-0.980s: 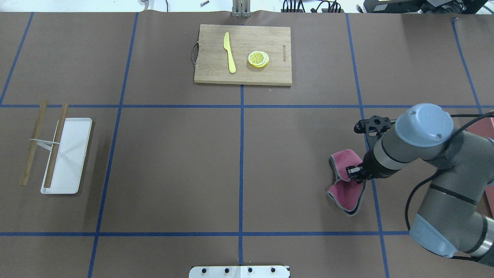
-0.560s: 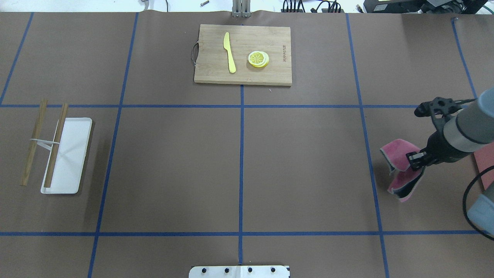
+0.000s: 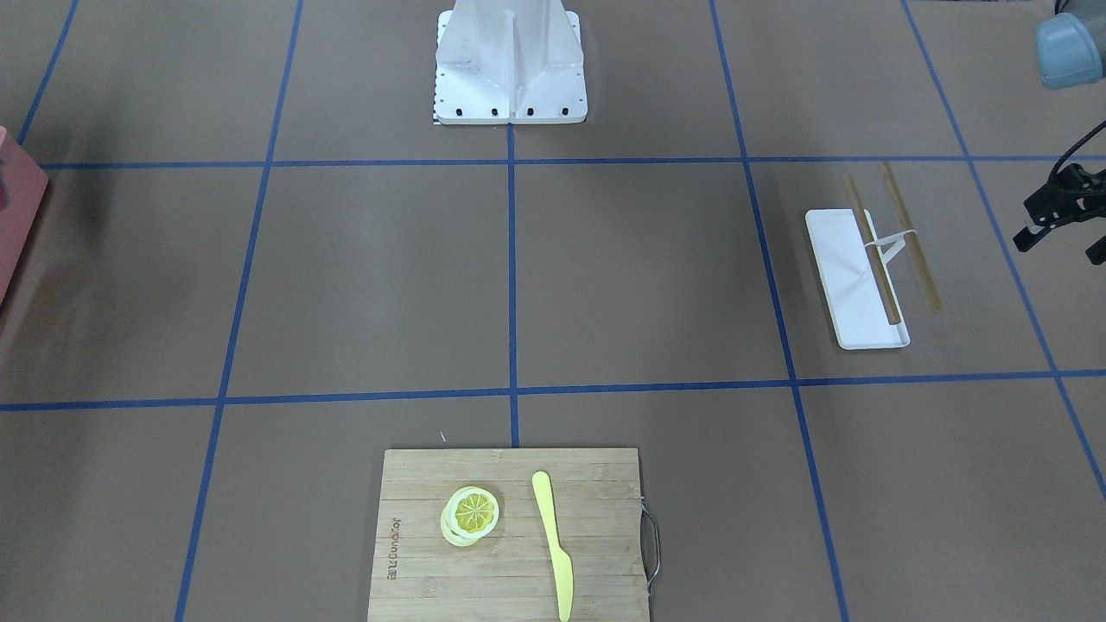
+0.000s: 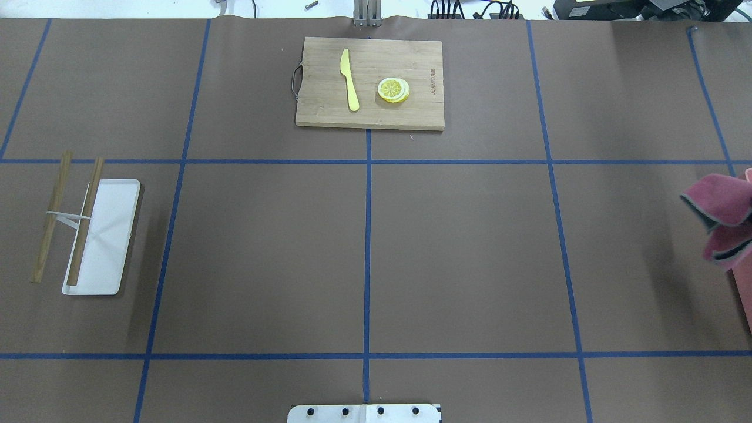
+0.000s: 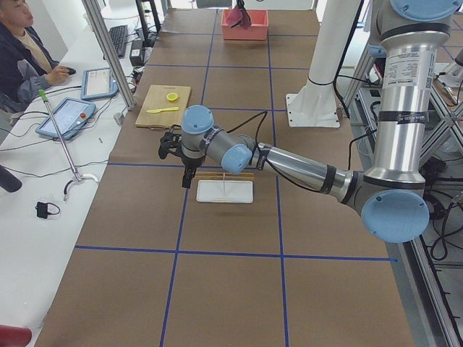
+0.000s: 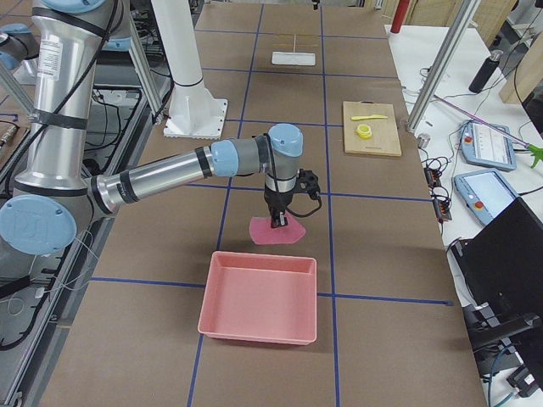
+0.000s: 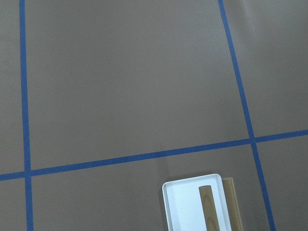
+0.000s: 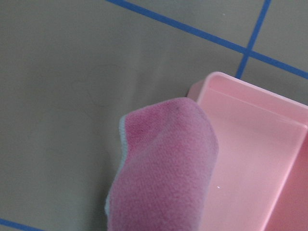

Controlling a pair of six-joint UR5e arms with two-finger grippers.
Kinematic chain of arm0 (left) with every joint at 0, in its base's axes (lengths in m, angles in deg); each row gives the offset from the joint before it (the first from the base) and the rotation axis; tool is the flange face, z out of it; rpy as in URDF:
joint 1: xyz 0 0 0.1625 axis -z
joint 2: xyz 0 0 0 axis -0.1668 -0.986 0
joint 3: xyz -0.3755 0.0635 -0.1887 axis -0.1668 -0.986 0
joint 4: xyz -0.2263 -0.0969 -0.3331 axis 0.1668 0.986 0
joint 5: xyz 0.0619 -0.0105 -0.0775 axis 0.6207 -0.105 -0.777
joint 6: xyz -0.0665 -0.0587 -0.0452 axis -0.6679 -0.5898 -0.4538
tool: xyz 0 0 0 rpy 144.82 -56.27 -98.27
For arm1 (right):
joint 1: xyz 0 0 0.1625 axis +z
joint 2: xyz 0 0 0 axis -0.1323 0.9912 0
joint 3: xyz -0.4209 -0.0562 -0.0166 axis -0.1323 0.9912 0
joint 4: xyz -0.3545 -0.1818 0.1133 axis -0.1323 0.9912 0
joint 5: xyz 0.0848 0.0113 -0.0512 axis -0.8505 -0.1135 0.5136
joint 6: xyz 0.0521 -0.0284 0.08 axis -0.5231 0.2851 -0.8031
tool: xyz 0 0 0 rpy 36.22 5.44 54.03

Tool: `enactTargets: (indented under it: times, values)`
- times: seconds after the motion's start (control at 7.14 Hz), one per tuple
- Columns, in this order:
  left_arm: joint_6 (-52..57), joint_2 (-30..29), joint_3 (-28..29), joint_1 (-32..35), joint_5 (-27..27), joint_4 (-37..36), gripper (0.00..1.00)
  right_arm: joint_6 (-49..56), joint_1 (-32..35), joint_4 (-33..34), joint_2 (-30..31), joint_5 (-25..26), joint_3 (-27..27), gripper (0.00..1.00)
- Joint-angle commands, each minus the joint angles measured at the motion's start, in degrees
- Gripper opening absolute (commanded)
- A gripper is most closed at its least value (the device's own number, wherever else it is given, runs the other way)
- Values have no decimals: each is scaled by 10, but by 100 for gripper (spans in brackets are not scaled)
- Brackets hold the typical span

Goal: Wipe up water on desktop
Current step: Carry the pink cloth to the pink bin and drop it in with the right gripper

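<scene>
The desktop (image 4: 470, 252) is grey-brown with blue tape lines; no water shows on it. A pink cloth (image 4: 725, 220) hangs at the overhead view's right edge. In the right wrist view the cloth (image 8: 163, 163) hangs close under the camera, over the corner of a pink bin (image 8: 255, 159). My right gripper (image 6: 278, 222) is on the cloth (image 6: 276, 233) in the exterior right view. Its fingers are hidden in the wrist view. My left gripper (image 3: 1058, 249) is open and empty, beside the white tray (image 3: 855, 276).
A bamboo cutting board (image 4: 369, 82) with a yellow knife (image 4: 349, 79) and lemon slices (image 4: 393, 90) lies at the far middle. Two wooden sticks (image 4: 67, 220) are held up above the white tray (image 4: 103, 235) by a white post. The robot base plate (image 4: 364, 413) is at the near edge.
My right arm has moved to the right with the pink cloth and has left the overhead view. The cloth now hangs at the right edge by the pink bin.
</scene>
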Motion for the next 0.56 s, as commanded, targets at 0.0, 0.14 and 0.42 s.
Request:
enactTargets:
  times: [0.0, 0.14, 0.42]
  values:
    - [-1, 2, -1, 0, 0, -1, 98, 159, 70, 48, 8, 39, 34, 0]
    - [-1, 3, 0, 0, 0, -1, 98, 162, 70, 41, 9, 49, 59, 45]
    - [-1, 4, 0, 0, 0, -1, 98, 157, 71, 40, 6, 45, 67, 100]
